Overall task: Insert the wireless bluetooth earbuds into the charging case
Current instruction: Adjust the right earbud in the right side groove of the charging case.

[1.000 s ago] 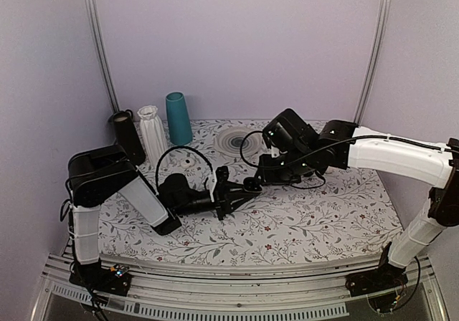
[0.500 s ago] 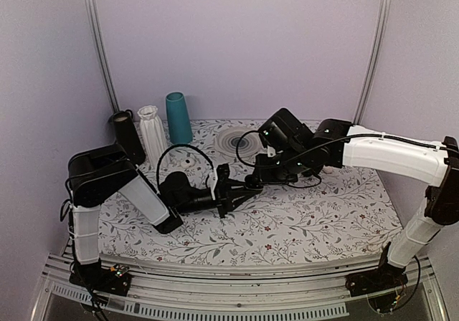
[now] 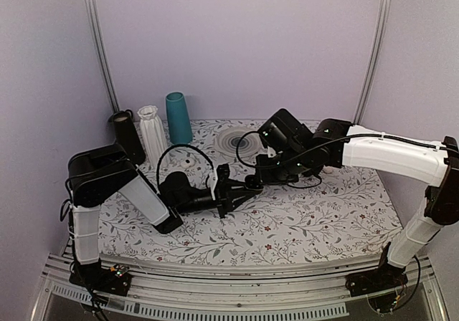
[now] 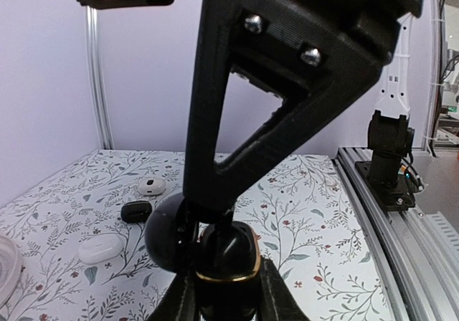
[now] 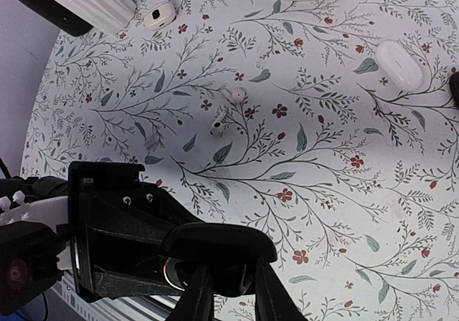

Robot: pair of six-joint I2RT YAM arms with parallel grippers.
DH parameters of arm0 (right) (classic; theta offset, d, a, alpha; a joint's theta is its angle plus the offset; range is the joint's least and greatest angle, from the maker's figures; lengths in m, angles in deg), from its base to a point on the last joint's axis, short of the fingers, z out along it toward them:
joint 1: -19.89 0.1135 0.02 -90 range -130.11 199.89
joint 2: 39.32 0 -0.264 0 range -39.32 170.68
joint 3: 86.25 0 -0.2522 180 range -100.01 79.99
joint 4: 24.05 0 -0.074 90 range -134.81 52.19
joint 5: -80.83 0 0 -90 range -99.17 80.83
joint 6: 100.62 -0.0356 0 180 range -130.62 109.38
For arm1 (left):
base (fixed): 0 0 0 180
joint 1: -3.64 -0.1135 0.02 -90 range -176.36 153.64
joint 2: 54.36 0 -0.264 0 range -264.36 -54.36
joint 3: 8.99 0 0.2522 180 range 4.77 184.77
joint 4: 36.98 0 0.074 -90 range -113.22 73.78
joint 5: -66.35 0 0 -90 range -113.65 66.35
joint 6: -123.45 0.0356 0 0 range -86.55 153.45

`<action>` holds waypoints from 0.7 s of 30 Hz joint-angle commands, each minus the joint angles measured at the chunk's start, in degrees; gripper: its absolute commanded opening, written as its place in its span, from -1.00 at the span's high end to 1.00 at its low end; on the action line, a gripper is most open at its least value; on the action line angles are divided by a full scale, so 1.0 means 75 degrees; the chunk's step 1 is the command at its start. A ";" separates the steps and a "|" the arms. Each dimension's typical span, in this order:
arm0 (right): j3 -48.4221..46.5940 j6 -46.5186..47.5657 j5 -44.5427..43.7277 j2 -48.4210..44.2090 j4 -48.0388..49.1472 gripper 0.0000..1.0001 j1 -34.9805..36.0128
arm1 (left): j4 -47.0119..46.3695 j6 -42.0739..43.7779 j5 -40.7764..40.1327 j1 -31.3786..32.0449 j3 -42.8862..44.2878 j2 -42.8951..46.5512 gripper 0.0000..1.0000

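My left gripper (image 4: 226, 296) is shut on the charging case (image 4: 231, 256), a small black case with a gold rim, held off the cloth with its lid open. In the top view the left gripper (image 3: 231, 193) and the case (image 3: 242, 189) sit mid-table. My right gripper (image 3: 252, 183) comes in from the right and meets the case. In the right wrist view its fingers (image 5: 231, 296) stand close together, reaching under the raised lid (image 5: 219, 243) into the dark case. Two wireless bluetooth earbuds lie on the cloth; whether another sits between the right fingers I cannot tell.
On the floral cloth lie a white case (image 4: 100, 248), a small black case (image 4: 135, 211) and two white earbuds (image 5: 233, 93). At the back stand a teal cup (image 3: 178, 118), a white ribbed vase (image 3: 151, 131), a black cylinder (image 3: 128, 135) and a round plate (image 3: 237, 142).
The right arm has shifted only slightly left, keeping its gripper at the case held by the left gripper. The left arm and case have stayed put.
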 commanded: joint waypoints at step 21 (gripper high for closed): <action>0.0072 0.0495 -0.0103 -0.0382 -0.0197 0.75 0.0036 | -0.1192 -0.0253 0.0548 -0.0008 -0.0121 0.0646 1.00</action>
